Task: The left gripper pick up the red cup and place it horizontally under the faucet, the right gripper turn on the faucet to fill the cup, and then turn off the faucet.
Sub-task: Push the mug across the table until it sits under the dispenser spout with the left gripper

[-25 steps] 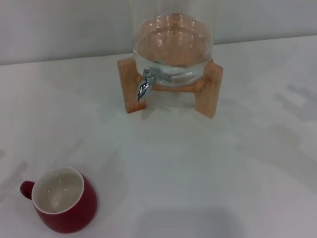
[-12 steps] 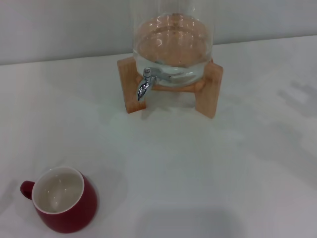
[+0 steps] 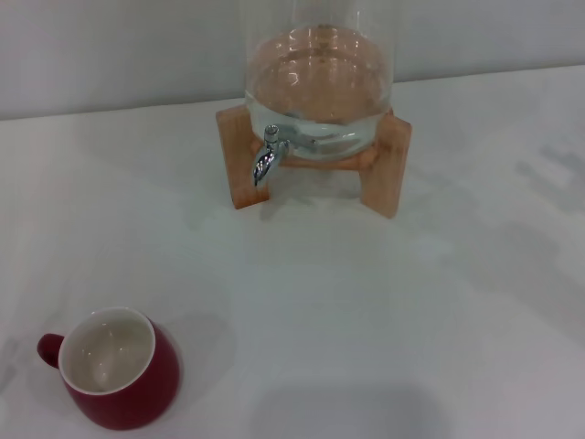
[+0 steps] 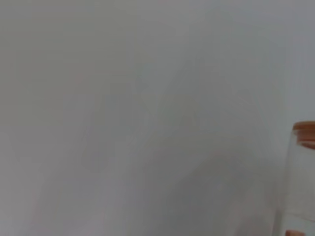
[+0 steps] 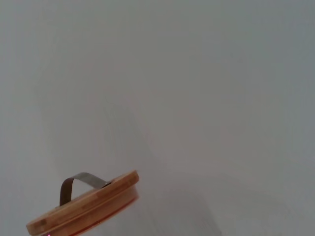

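Red cup (image 3: pixel 119 368) upright on tabletop (image 3: pixel 366 311), near-left, well apart from faucet (image 3: pixel 268 155) on glass jar (image 3: pixel 320 82). Neither hand in view; finger state cannot be told.

The surface (image 3: pixel 384 311) is white and smooth, and it runs back to a pale wall. Two things sit on it. Near the front, on the robot's left, the red cup (image 3: pixel 117 368) stands upright with its white inside showing and its little handle pointing left. Far back, near the middle, a wooden stand (image 3: pixel 386 165) rests on the surface on its legs. The stand holds up a clear glass jar (image 3: pixel 318 87) with water in it. The cup and the stand are well apart.
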